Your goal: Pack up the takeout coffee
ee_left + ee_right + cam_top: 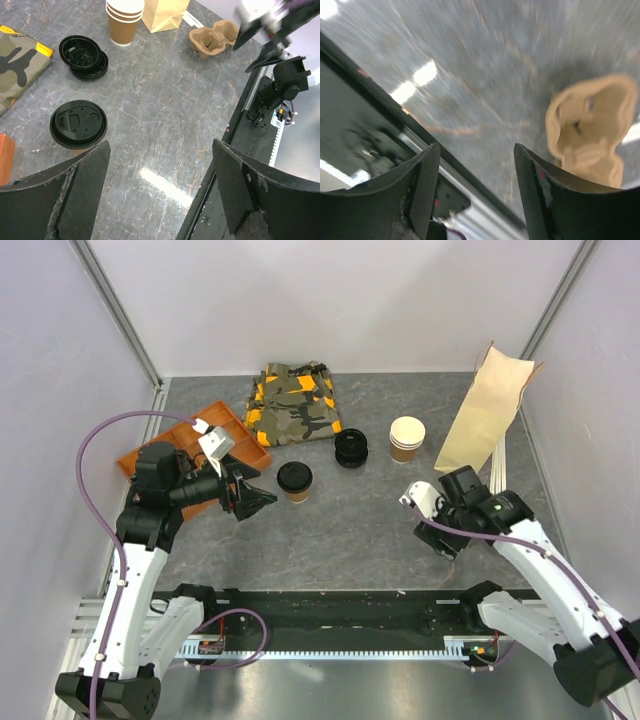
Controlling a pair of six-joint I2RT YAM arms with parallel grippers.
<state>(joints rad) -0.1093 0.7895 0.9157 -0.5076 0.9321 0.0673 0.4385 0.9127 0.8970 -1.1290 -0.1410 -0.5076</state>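
Left gripper (161,149) hung with jaws spread wide, empty; small brown paper cup with round black plastic lid (295,481) stood on the grey marbled table (350,535) at its 2 o'clock; right gripper (475,150) gaped wide, empty, with a tan moulded-pulp cup carrier (590,130) at its 3 o'clock.

Bright, even light is cast from above and shadows are kept soft. Glare is reflected off the table (165,182) at lower centre of the left wrist view. The right wrist view is smeared by motion blur; only the right gripper (475,147) is rendered sharp.
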